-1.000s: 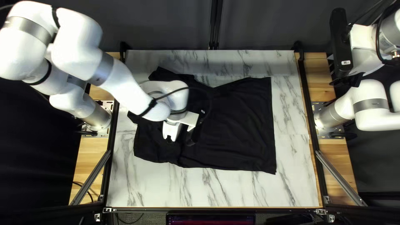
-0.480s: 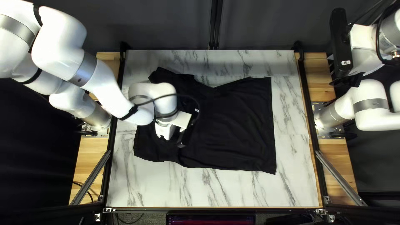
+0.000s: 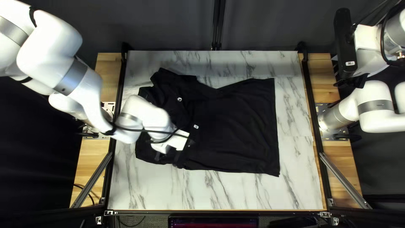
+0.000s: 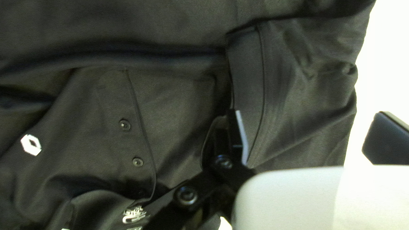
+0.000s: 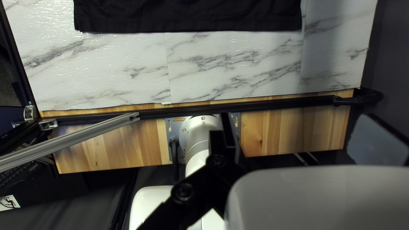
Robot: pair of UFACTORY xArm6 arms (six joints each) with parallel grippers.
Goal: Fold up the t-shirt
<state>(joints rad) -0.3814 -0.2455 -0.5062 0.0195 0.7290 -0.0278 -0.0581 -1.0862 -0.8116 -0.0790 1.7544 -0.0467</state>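
A black t-shirt with collar and buttons lies spread on the table, its hem toward my right arm. Over its near-left part, in the top left view, is my left gripper. The left wrist view shows the same gripper open, one finger beside a sleeve cuff, the other over the pale tabletop; whether it touches cloth I cannot tell. My right gripper hangs beyond the table's right edge. In its wrist view this gripper is open and empty, with the shirt's hem far ahead.
Marbled tabletop surrounds the shirt. Black rails and slanted metal struts flank the table on both sides, over wooden strips. A dark curtain hangs behind, and a cable loops over my left wrist.
My left gripper has moved left and toward the near edge in the top left view, uncovering more of the shirt's upper left part. The right arm and the shirt's outline look unchanged.
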